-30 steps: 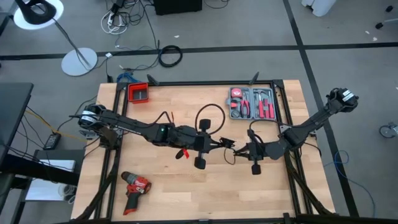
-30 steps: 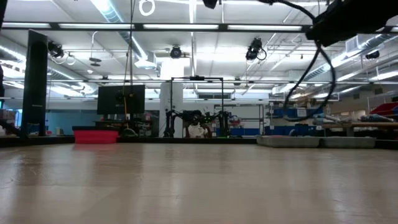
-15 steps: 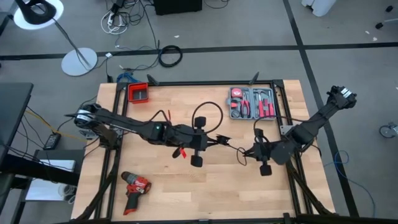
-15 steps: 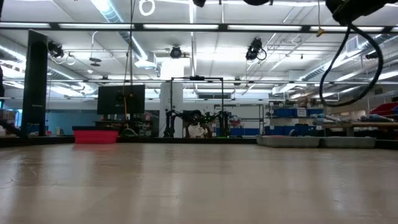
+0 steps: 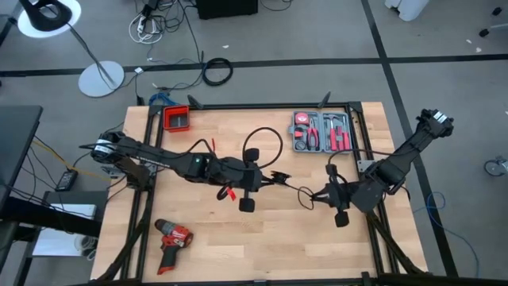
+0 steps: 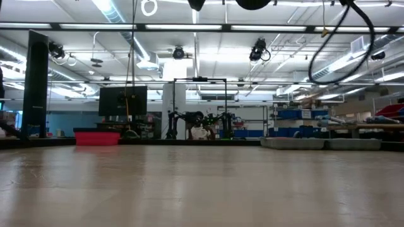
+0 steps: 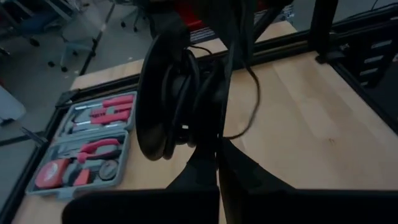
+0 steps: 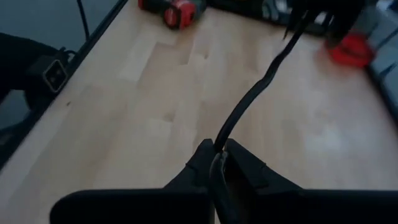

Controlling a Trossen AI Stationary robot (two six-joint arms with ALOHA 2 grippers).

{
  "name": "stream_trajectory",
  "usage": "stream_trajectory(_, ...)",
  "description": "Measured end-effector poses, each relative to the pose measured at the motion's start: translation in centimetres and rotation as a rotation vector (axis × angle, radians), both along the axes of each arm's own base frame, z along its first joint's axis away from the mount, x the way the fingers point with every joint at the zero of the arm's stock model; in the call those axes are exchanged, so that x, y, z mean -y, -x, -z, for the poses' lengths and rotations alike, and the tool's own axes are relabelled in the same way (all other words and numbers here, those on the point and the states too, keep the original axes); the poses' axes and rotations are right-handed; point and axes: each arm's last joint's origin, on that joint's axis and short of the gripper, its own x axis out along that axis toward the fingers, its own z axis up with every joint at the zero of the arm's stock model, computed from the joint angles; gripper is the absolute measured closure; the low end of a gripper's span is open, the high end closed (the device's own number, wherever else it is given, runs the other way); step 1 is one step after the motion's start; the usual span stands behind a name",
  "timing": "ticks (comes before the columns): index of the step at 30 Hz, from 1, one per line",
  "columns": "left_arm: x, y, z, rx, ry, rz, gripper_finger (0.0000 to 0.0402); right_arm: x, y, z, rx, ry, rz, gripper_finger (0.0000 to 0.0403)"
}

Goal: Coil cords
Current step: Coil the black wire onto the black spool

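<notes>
The thin black cord (image 5: 278, 144) is held in the air over the table's middle by both grippers. Its coiled part stands as a loop above my left gripper (image 5: 275, 176), which is shut on it; in the left wrist view the coil (image 7: 177, 93) shows several turns. A single strand (image 5: 298, 189) runs from there to my right gripper (image 5: 315, 195), shut on it nearer the table's right edge. The low view shows only a hanging bend of cord (image 6: 341, 47) at the top right. My left gripper pinches the coil's gathered turns at their lower end (image 7: 214, 134) between its two fingers, coming from the table's left and slanting slightly down. The coil stands up above the fingers, clear of the table. My right gripper pinches one strand of the cord (image 8: 219, 144) between its two fingers, coming from the table's right and slanting down. The strand leads away from the fingers toward my left gripper with a slight bend, clear of the table.
A red drill (image 5: 171, 238) lies near the front left. An open tool case (image 5: 321, 131) sits at the far right, and a small red bin (image 5: 176, 117) at the far left corner. Bare wood (image 5: 262, 246) lies along the near edge.
My right gripper has risen and drawn back toward the table's right edge with the cord, leaving the low view. My left gripper has shifted slightly toward the table's left with the coil. The strand between the two grippers has lengthened.
</notes>
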Motion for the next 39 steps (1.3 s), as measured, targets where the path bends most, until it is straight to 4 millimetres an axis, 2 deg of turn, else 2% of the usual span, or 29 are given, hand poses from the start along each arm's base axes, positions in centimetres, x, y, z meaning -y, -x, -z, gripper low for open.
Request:
stream_trajectory(8,0.3,-0.1,0.3,-0.020,0.126,0.056,0.0401,1.0,-0.9,-2.6,0.061,0.154,-0.036,0.0390)
stream_trajectory(13,0.7,-0.9,1.6,-0.069,0.202,0.098,0.0401,1.9,-1.4,-3.4,0.069,0.219,-0.041,0.0390)
stream_trajectory(21,1.1,-1.9,3.3,-0.113,0.252,0.139,0.0401,2.6,-2.7,-3.6,0.092,0.286,-0.102,0.0390)
stream_trajectory(32,0.9,-2.6,3.3,-0.067,0.283,0.182,0.0401,3.3,-5.7,-3.3,0.137,0.394,-0.145,0.0388)
stream_trajectory(39,0.9,-2.7,3.0,-0.032,0.281,0.194,0.0401,4.5,-6.7,-3.9,0.213,0.355,-0.206,0.0387)
